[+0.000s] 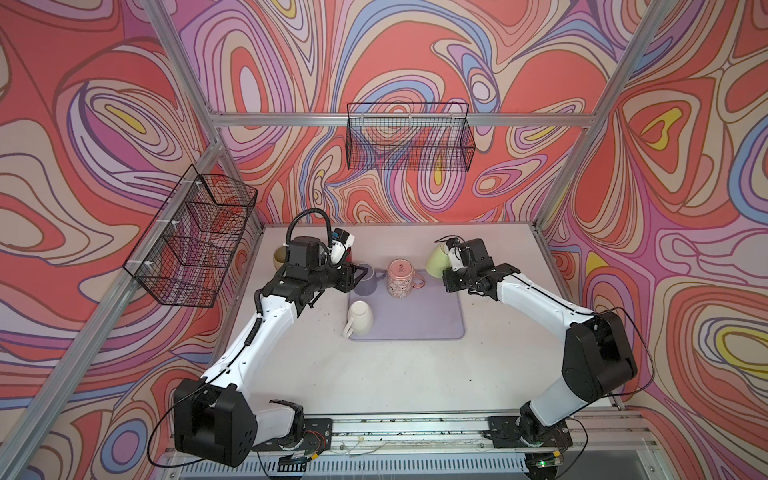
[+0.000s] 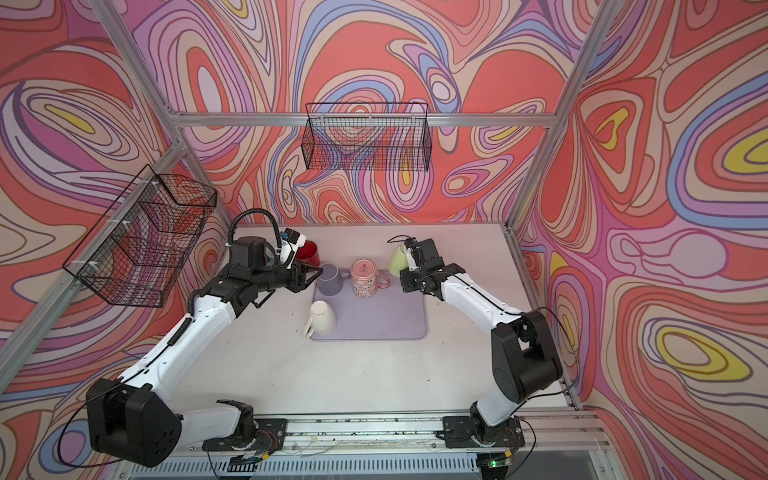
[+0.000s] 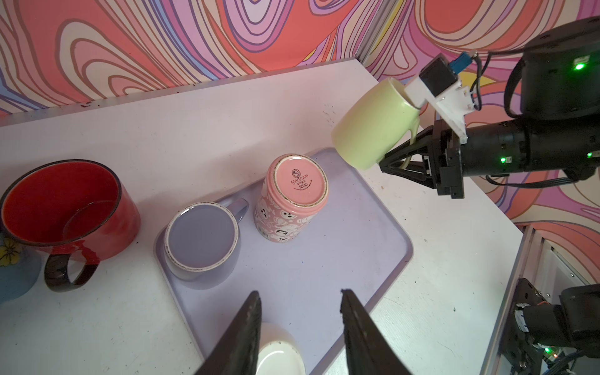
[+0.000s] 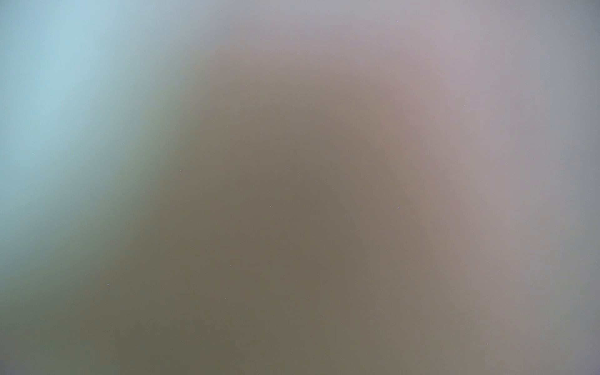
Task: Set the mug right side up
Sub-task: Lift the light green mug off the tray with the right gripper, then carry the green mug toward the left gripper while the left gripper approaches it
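**Right gripper** point(image 3: 388, 163): the jaws are clamped on the handle of the light green mug point(image 3: 370, 130).

**Task object:**
- The light green mug is clear of the table point(image 3: 194, 113), in the air just beyond the far right corner of the lavender mat point(image 3: 357, 259).
- It is tilted. The mouth points down toward the mat, and the base points up against the right wrist camera housing (the right wrist view is a uniform blur and shows nothing usable).

**Left gripper** point(image 3: 300, 293): the jaws are parted with nothing between them. The gripper is raised above the left side of the mat.

**Items on the mat:**
- The pink mug point(image 3: 292, 207) stands inverted. Its base carries a circular logo and the word "spectrum"; the smaller print beneath is too small to read. White cartoon faces cover the side.
- The lavender mug point(image 3: 201, 240) stands base up just beside the pink mug, with its handle toward it.
- The cream mug point(image 1: 359, 318) is inverted at the front left edge of the mat.

**Item off the mat:** the red mug point(image 3: 65, 207), which has a black handle, stands upright on the bare table near the lavender mug.
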Available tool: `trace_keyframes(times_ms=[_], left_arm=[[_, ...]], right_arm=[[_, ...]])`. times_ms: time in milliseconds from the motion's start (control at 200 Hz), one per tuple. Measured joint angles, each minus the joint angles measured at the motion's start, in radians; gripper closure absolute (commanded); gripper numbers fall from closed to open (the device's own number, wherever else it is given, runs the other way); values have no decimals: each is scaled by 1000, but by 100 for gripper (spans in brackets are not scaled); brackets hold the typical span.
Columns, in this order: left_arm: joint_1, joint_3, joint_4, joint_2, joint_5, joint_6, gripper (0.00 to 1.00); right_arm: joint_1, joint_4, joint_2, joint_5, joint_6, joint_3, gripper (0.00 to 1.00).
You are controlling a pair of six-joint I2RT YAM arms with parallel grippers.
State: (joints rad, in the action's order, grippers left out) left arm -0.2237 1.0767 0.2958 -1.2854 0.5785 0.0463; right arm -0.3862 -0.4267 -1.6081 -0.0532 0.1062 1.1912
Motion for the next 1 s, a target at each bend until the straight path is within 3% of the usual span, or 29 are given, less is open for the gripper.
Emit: trace_keyframes(times_ms=[446, 706, 1001], left_arm=[[-2, 0, -42, 0, 42, 44, 56], [-43, 5, -89, 0, 94, 113, 56], [-106, -5, -367, -6, 230, 290, 54]], right_arm=[[1, 20, 122, -114, 39, 15, 100], [4, 135, 190, -300, 60, -26, 100], [19, 286, 213, -532, 139, -80, 100]])
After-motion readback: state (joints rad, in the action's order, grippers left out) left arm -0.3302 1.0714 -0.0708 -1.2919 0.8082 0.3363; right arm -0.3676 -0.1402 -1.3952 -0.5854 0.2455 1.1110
